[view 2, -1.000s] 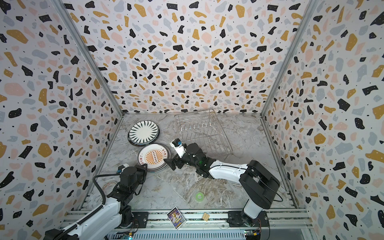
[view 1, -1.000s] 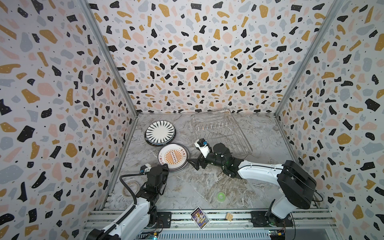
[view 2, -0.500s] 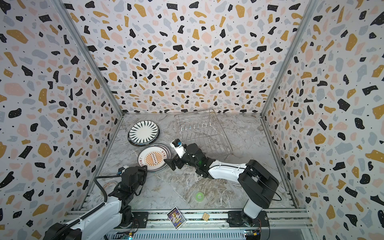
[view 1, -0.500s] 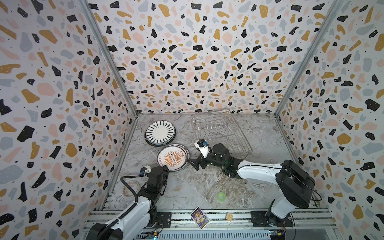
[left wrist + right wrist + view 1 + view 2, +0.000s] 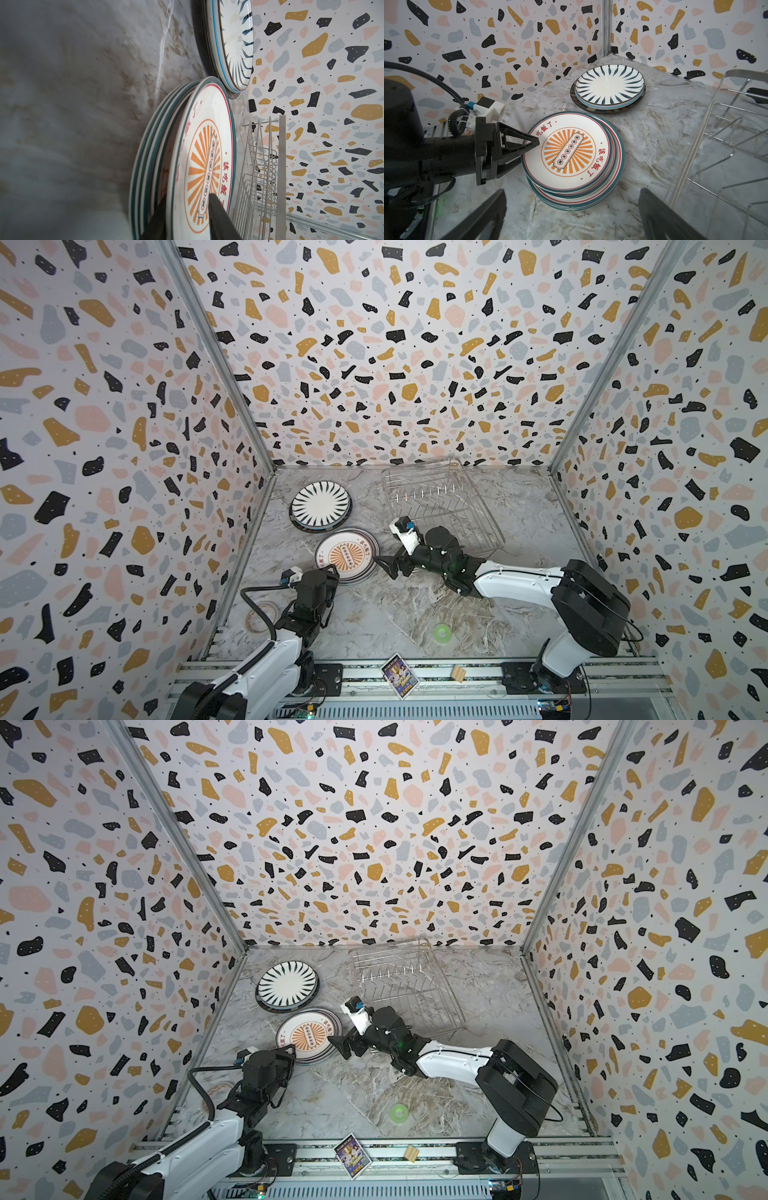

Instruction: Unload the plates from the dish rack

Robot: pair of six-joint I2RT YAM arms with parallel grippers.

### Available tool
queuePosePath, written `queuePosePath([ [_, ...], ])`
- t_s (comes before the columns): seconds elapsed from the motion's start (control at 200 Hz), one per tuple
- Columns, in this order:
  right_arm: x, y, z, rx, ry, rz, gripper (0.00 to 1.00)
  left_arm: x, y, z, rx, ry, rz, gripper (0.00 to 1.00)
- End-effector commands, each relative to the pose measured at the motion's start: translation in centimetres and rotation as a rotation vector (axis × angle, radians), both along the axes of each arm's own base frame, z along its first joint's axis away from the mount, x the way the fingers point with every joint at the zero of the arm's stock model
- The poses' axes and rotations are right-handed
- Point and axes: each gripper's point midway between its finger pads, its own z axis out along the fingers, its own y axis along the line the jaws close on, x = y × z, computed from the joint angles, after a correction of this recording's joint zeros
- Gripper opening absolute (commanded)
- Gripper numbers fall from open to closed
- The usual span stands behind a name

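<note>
Two stacks of plates (image 5: 309, 1038) lay on the marbled surface (image 5: 415, 614), both outside the dish rack (image 5: 440, 506). Taking the back wall (image 5: 395, 364) as twelve o'clock in both top views, we placed the dish rack at about one o'clock, its row of prongs (image 5: 424, 492) upright. The striped stack (image 5: 320, 504) lay at about eleven o'clock: a plate with dark radial stripes on top, a blue-edged one under it and a wider dark-rimmed one at the bottom. The sunburst stack (image 5: 347, 556) lay at nine o'clock of the middle and at five o'clock of the striped stack, with a narrow gap between them; we counted some four green-rimmed plates in it.

The left end effector (image 5: 529, 151) pointed from seven o'clock at the near rim of the sunburst stack. Its jaws stood a little way apart, one finger above and one below the rim of the top plate (image 5: 566, 153), which was tilted, its near rim raised off the stack; we could not tell whether either finger pressed on it. The right end effector (image 5: 572, 192) was held up at three o'clock of the same stack, between it and the dish rack, jaws spread wide and holding nothing.

A small green ring (image 5: 442, 632) lay at five o'clock, well apart from the plates.
</note>
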Motion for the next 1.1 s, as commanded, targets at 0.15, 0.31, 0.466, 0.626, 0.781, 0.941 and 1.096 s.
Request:
queuePosePath([
  [0.15,0.6,-0.1,0.4,0.052,0.018,-0.012,1.0,0.6,1.1,2.4,0.051,-0.084,0.043,0.46],
  [0.31,0.8,0.1,0.4,0.061,0.029,-0.015,1.0,0.5,1.7,3.1,0.09,-0.101,0.061,0.67],
  [0.466,0.9,0.1,0.3,0.061,0.033,-0.014,1.0,0.6,1.1,2.8,0.082,-0.103,0.026,0.61],
  [0.626,1.0,0.0,0.2,0.056,0.03,-0.024,1.0,0.6,0.5,2.7,0.071,-0.102,-0.003,0.51],
  [0.781,1.1,-0.2,0.1,0.054,0.03,-0.032,1.0,0.4,0.4,2.3,0.07,-0.095,-0.011,0.49],
  [0.941,0.9,-0.6,0.6,0.062,0.023,-0.037,1.0,0.5,0.3,2.6,0.095,-0.099,-0.025,0.62],
  [1.096,0.6,-1.8,1.5,0.069,0.006,-0.058,1.0,0.2,1.2,2.6,0.161,-0.08,-0.007,0.89],
])
